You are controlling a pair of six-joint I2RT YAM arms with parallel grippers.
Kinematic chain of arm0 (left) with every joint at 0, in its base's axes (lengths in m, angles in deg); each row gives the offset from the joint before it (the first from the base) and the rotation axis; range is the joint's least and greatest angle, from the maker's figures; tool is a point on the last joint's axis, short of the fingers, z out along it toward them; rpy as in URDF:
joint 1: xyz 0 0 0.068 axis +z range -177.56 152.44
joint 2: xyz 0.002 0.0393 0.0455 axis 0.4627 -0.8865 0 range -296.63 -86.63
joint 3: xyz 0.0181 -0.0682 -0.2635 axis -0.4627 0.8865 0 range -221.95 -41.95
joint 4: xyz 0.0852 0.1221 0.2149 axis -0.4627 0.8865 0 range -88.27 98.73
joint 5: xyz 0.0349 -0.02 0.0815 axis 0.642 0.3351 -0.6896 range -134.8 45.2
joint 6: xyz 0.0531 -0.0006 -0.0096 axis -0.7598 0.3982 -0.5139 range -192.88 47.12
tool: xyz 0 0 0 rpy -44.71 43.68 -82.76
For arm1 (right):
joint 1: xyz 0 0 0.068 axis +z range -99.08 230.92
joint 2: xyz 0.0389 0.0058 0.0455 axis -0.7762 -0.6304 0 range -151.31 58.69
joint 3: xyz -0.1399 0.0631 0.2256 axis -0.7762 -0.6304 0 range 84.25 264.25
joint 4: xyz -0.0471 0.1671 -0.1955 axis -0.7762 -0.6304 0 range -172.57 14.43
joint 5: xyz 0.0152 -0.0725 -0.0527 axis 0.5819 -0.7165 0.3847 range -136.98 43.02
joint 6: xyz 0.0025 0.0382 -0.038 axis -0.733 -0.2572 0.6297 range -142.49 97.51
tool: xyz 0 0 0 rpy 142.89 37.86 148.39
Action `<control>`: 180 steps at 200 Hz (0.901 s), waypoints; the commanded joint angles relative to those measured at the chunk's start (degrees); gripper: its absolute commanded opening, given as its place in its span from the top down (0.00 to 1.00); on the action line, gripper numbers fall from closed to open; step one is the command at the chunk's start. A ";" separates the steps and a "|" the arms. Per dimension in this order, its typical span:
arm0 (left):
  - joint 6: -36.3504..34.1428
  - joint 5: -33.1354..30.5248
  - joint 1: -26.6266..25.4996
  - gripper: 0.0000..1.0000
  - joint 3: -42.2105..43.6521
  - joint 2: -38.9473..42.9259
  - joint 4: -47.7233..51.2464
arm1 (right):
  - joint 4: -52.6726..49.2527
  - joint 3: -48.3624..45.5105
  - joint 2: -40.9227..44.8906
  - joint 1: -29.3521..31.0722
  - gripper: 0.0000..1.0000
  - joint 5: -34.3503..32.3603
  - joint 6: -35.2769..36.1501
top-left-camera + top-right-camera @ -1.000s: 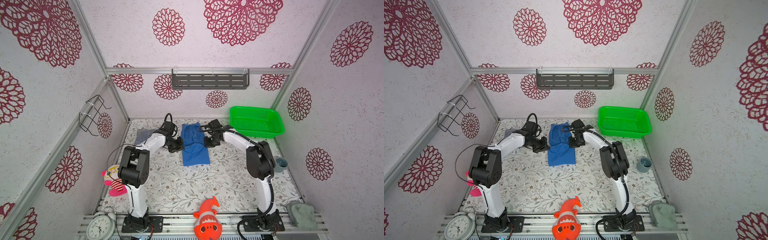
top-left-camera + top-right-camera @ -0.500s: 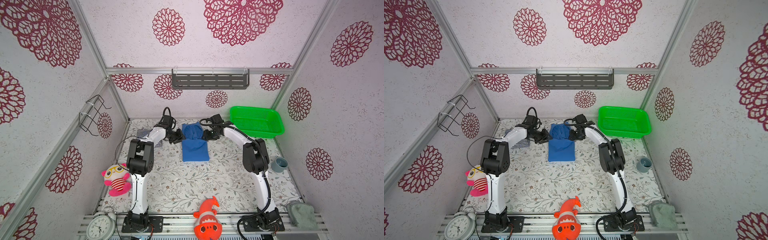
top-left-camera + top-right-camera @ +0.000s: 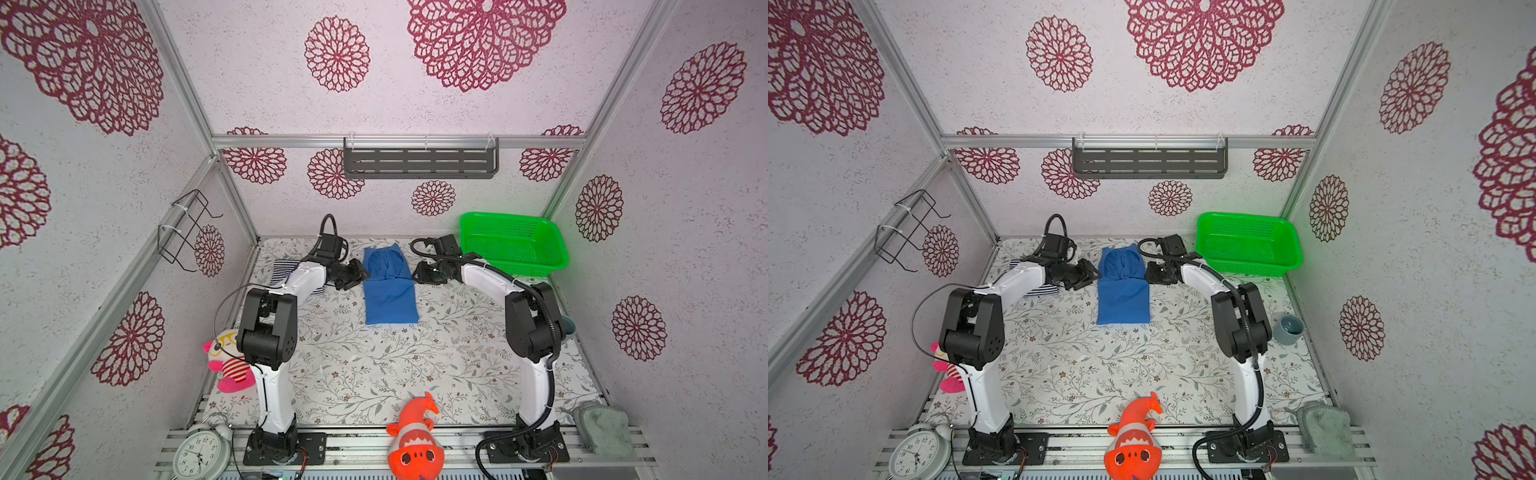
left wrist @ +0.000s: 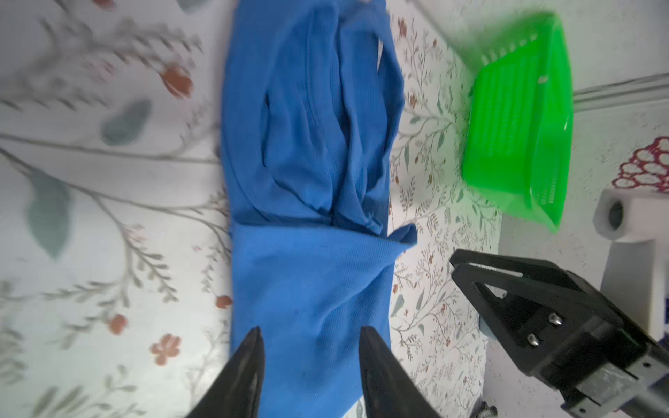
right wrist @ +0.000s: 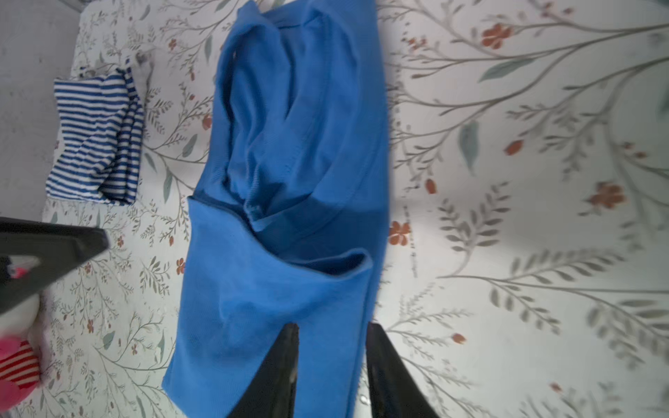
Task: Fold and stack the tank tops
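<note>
A royal blue tank top [image 3: 390, 295] [image 3: 1123, 297] lies at the back middle of the floral table, its near half folded flat, its straps bunched at the far end. The striped tank top [image 3: 281, 272] [image 5: 94, 141] lies folded left of it, partly hidden under my left arm. My left gripper [image 3: 359, 272] [image 4: 311, 331] hovers open at the blue top's left edge. Its fingertips [image 4: 256, 336] stand spread above the cloth. At the right edge, my right gripper [image 3: 417, 274] [image 5: 333, 327] is open too, the blue cloth [image 5: 275, 289] lying flat beneath it.
A green basket [image 3: 513, 245] stands at the back right. An orange fish toy [image 3: 411, 436], a clock [image 3: 199, 455] and a fuzzy grey-green towel [image 3: 598, 428] line the front rail. A pink plush [image 3: 226, 365] lies left, a grey cup [image 3: 1287, 328] right.
Both grippers were shut on the blue top's edges, carried them toward the back, then opened and let go. The folded layer now lies flat, and both have drawn slightly outward.
</note>
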 commanded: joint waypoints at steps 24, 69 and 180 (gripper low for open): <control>1.11 -1.94 -4.12 0.54 2.46 -4.09 -0.15 | 8.42 -3.45 -3.41 2.51 0.70 0.69 -6.63; -1.47 0.08 -5.93 0.54 12.45 -1.13 3.74 | 8.95 -14.15 1.30 5.78 0.69 -1.02 -8.12; 1.04 0.40 -6.63 0.54 19.39 15.17 5.46 | 6.76 -20.82 9.86 10.12 0.67 -3.72 -7.59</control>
